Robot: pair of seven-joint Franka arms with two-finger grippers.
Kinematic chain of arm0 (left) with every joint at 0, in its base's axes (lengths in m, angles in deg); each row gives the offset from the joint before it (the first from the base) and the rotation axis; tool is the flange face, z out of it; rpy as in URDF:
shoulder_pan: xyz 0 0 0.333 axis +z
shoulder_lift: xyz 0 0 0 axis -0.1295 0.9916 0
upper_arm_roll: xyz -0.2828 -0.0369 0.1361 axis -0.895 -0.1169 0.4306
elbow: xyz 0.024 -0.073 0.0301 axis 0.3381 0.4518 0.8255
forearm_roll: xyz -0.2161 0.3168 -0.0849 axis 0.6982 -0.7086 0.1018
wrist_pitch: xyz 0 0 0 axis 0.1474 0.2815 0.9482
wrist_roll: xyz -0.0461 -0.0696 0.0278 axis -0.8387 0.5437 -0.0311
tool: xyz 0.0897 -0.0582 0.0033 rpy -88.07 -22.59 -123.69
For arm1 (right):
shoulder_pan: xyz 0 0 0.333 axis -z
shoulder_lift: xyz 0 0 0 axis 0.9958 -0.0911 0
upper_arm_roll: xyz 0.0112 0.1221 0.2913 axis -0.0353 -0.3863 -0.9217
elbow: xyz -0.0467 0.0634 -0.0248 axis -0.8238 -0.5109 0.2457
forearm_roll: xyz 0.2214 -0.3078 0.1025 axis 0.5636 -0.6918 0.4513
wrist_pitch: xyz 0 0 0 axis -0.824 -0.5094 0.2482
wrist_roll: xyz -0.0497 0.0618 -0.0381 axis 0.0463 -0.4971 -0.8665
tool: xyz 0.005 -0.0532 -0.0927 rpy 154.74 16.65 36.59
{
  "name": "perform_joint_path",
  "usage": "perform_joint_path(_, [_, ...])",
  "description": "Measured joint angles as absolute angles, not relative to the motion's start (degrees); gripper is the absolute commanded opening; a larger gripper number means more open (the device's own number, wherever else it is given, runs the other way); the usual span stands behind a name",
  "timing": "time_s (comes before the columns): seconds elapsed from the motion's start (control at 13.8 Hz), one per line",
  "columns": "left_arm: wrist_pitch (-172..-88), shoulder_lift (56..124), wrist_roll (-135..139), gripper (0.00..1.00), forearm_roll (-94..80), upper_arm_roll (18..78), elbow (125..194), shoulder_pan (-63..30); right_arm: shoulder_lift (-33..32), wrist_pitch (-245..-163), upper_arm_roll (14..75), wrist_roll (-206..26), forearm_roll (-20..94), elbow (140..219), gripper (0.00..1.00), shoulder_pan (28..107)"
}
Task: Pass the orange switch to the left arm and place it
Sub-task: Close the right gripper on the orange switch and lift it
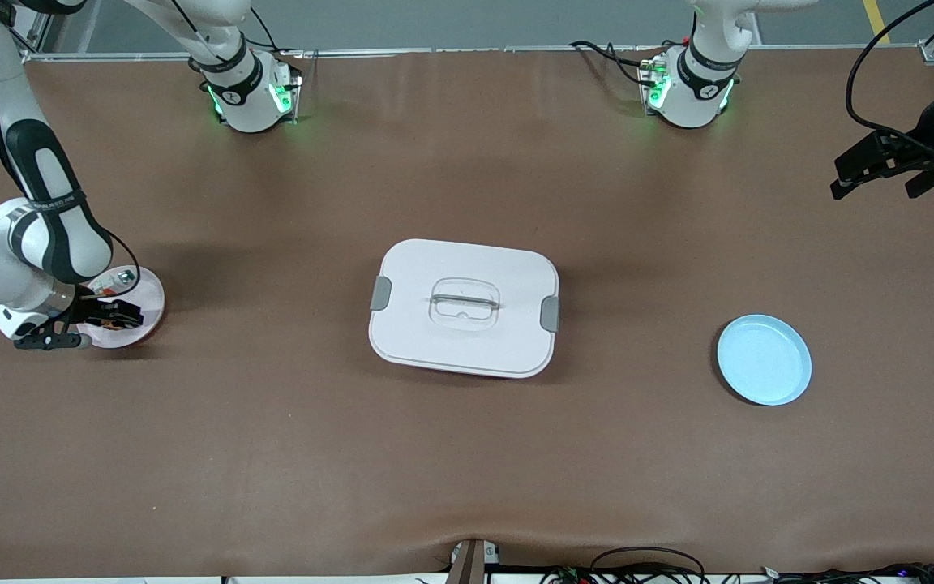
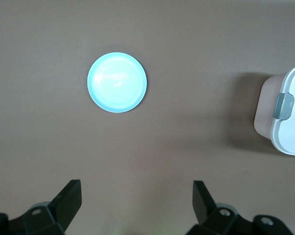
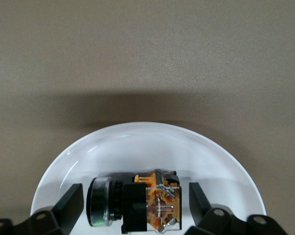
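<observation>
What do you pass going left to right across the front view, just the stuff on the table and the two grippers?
Right gripper at the switch on the pink plate → white box → blue plate → left gripper, waiting in the air.

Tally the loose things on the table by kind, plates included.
Plates: 2, a white plate and a light blue plate
Lidded box: 1
Orange switch: 1
Small whitish-green part: 1
Total: 5

Two glossy white arms [image 1: 45,235] with black joint bands, black cables trailing along them; round white bases [image 1: 252,93] glow green; black two-finger grippers [image 1: 102,316] with small screw holes near the fingers
</observation>
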State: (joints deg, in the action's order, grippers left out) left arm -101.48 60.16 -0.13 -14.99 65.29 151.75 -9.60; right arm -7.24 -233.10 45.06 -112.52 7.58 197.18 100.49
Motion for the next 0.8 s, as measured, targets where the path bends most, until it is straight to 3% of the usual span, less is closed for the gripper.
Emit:
perform_joint_path(0.36, [-101.48, 60.16, -0.13, 1.0, -14.99, 65.29, 151.75, -9.6, -7.26, -231.49, 44.81, -111.27, 7.69, 196.48, 0.0, 100.46])
perform_joint_path(0.51, [-101.48, 60.16, -0.13, 1.0, -14.99, 65.29, 151.75, -9.6, -6.98, -223.82, 44.71, -110.83, 7.71, 193.22, 0.0, 100.4])
perform_joint_path(0.8, [-101.48, 60.16, -0.13, 1.0, -14.99, 65.29, 151.76, -9.6, -3.87, -200.26, 44.48, -105.82, 7.71, 181.39, 0.0, 99.82])
